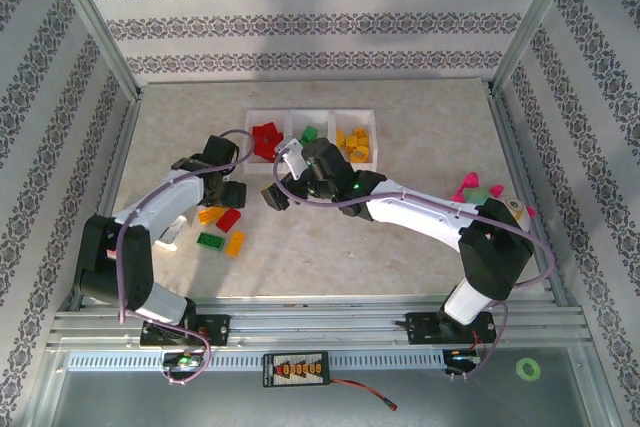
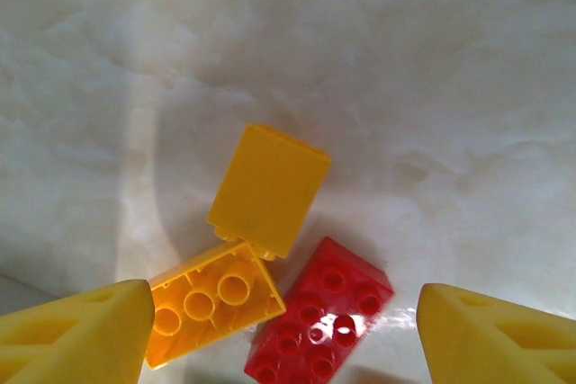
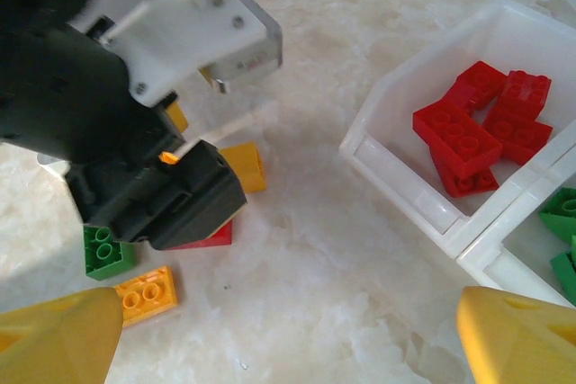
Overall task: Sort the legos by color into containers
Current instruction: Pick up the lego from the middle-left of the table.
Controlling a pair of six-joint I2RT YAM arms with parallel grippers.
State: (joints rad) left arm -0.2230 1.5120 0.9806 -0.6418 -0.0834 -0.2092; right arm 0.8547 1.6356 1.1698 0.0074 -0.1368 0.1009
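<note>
Hovering low over the loose pile: left pincer [image 1: 228, 193], fingertips [image 2: 72, 334] well apart, nothing clamped. Its wrist view has three bricks lying on the surface [image 1: 400, 247] between the tips: yellow brick [image 2: 270, 188] smooth face up, orange brick [image 2: 209, 305] touching its near end, red brick [image 2: 319, 314] studs up just beside the orange one. Top view counts four loose bricks by that pincer, left of centre: two orange, one red, and one green brick [image 1: 210, 240] on the side nearer the arm bases.

Just right of the left pincer: right pincer [image 1: 272, 194], fingertips [image 3: 58, 339] also spread wide, empty, over bare surface between the pile and the containers [image 1: 312, 112]. Its wrist view looks across at the left pincer's black body, with the green brick and an orange one near that body's lower edge.

Containers sit at the far middle of the surface, three bins in one row. Left bin: red legos [image 1: 266, 136], several lying loosely. Middle bin: green legos [image 1: 310, 134]. Right bin: orange-yellow legos [image 1: 357, 144].

Far right, well apart from the bricks: pink-and-teal plush toy [image 1: 478, 190], partly hidden behind the right arm.
</note>
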